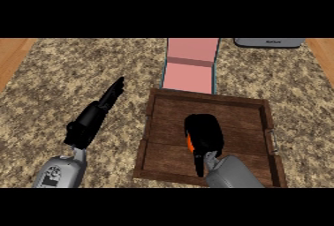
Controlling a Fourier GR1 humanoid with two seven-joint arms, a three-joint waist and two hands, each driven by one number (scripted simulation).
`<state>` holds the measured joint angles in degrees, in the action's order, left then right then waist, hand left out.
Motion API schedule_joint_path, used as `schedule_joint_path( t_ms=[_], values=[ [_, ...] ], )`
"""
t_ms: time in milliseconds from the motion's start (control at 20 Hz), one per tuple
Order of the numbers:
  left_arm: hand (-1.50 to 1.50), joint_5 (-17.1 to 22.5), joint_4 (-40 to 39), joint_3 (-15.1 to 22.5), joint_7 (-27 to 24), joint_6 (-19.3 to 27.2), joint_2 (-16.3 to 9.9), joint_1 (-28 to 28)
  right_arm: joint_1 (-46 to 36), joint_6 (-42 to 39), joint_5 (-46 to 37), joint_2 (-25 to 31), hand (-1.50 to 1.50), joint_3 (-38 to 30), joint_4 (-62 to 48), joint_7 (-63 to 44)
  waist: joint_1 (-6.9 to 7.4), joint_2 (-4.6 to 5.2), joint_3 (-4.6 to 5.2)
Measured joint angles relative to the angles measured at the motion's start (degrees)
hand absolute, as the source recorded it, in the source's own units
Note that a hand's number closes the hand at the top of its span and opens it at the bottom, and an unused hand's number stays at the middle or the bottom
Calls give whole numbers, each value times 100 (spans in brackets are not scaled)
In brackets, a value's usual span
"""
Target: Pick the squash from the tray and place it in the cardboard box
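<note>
A dark wooden tray [163,115] lies on the granite counter at centre right. My right hand [205,132] is inside the tray with its fingers curled over an orange squash [189,142], of which only a thin orange strip shows at the hand's left side. Just beyond the tray's far edge stands the open box [188,76] with a pink inside and an upright flap. My left hand [98,114] rests on the counter left of the tray, fingers straight and pointing away.
A grey appliance [269,42] sits at the far right edge of the counter. Wooden strips [13,55] border the counter on both sides. Granite surface [78,70] stretches left of the tray and box.
</note>
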<state>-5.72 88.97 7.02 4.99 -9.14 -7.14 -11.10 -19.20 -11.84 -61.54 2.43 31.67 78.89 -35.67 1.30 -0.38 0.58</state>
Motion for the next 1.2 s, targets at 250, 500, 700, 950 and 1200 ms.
schedule_joint_path(
  t_ms=[250,500,700,950,1200],
  values=[
    [0,-50,-44,54,25,-4,67,-76,-1076,612,417,-53,150,770,-696,-753,58,21,-9],
    [0,-112,-173,47,-26,45,131,-95,-1818,1302,377,-175,150,1393,-896,-1550,41,43,-41],
    [0,-93,-111,1,52,42,143,-76,-2272,1367,421,-208,150,1702,-550,-2011,-2,36,-51],
    [0,-94,-200,-109,-99,6,75,-39,-2629,1118,527,-198,150,1932,498,-2437,-56,22,-54],
    [0,-67,-132,-152,-93,-62,24,13,-3052,972,494,-179,150,1753,1348,-2694,-83,9,-55]
  ],
)
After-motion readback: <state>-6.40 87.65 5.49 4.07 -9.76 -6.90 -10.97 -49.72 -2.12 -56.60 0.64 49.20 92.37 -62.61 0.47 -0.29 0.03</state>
